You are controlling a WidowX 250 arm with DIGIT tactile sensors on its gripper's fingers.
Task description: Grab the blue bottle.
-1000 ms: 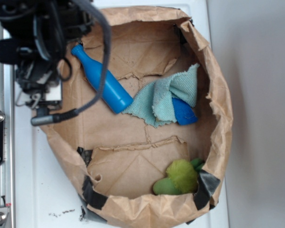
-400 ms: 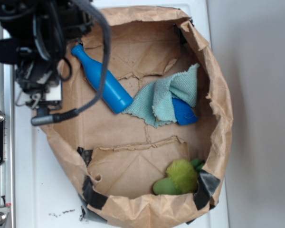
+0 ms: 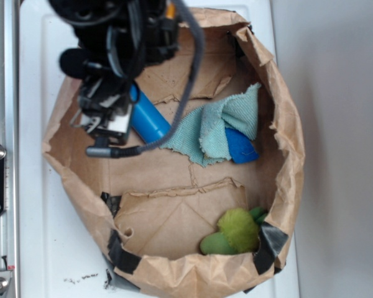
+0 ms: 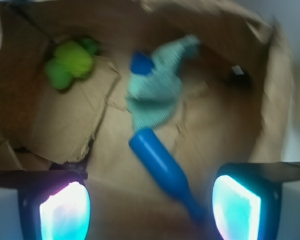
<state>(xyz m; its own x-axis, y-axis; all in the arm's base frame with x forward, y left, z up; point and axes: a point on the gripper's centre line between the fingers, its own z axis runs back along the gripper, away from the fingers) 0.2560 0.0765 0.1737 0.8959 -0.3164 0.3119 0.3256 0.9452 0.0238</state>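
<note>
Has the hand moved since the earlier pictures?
Yes. Against the fixed paper bag, the hand moved right, from its left rim to over the blue bottle, hiding its neck.

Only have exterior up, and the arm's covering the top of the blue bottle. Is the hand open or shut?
Observer: Open. In the wrist view the hand has its fingers spread wide, with nothing gripped.
Operator: Bottle lined up between them?
Observer: Only partly. The blue bottle lies diagonally, and its neck runs down close to the finger on the image's right, so it's off centre.
Operator: Cloth in the way?
Observer: No. The teal cloth starts at the bottle's base end, well beyond the fingers.
</note>
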